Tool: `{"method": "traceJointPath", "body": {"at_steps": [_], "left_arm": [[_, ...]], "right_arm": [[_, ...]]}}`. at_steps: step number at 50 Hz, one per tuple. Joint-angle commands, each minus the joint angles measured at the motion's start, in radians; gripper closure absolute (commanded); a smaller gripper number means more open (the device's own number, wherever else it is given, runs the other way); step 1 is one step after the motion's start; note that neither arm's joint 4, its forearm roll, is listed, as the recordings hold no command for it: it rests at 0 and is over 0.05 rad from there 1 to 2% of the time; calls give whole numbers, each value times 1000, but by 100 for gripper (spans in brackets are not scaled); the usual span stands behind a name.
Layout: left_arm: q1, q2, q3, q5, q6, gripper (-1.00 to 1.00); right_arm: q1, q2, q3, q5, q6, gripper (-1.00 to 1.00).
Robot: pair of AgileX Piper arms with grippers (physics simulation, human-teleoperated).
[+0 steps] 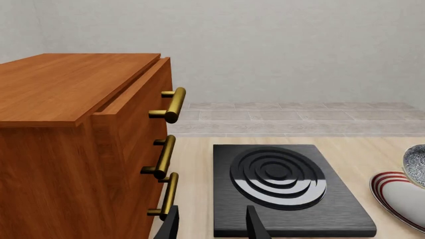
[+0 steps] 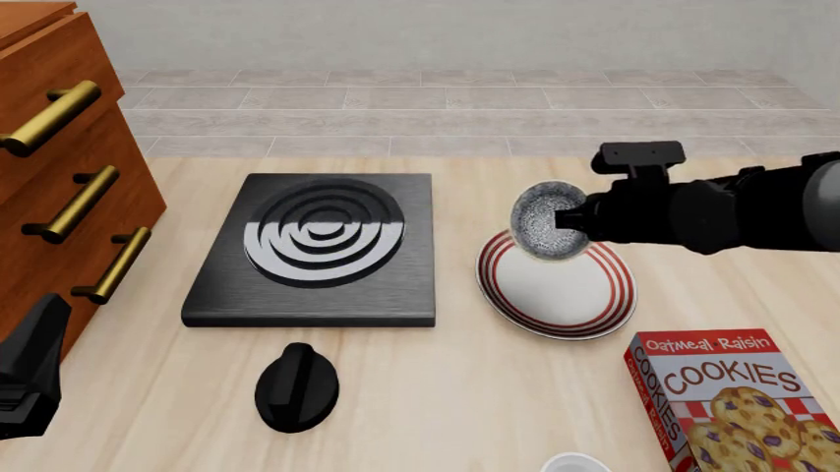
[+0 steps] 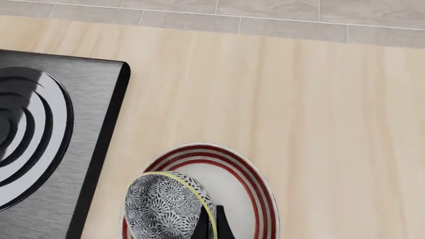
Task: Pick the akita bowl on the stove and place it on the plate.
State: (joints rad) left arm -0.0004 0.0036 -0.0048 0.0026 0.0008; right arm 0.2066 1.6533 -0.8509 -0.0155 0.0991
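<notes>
The akita bowl hangs tipped on its side just above the plate, its speckled inside facing the stove. My right gripper is shut on the bowl's rim; in the right wrist view the fingers pinch the rim of the bowl over the red-ringed plate. The black stove lies bare to the plate's left. My left gripper waits low at the near left, open and holding nothing, its fingers pointing toward the stove. The bowl and plate show at that view's edge.
A wooden drawer cabinet with brass handles stands left of the stove, close to my left arm. A black round knob lies in front of the stove. A cookies box sits at the near right, and a white rim shows at the bottom edge.
</notes>
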Motion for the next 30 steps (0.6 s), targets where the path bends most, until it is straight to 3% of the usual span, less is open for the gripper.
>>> {"method": "traceJointPath", "body": {"at_steps": [1,9,11,30], "left_arm": [[0,0,1,-2,0,-100],[0,0,1,-1,0,-100],[0,0,0,1,0,-100],[0,2,1,-3,0,-100]], "right_arm": [[-51,8,61,-18,-4,100],[-42,87,61,-45,29,100],[-20,103,66,-60,85,100],[-14,181,66,-90,82,100]]}}
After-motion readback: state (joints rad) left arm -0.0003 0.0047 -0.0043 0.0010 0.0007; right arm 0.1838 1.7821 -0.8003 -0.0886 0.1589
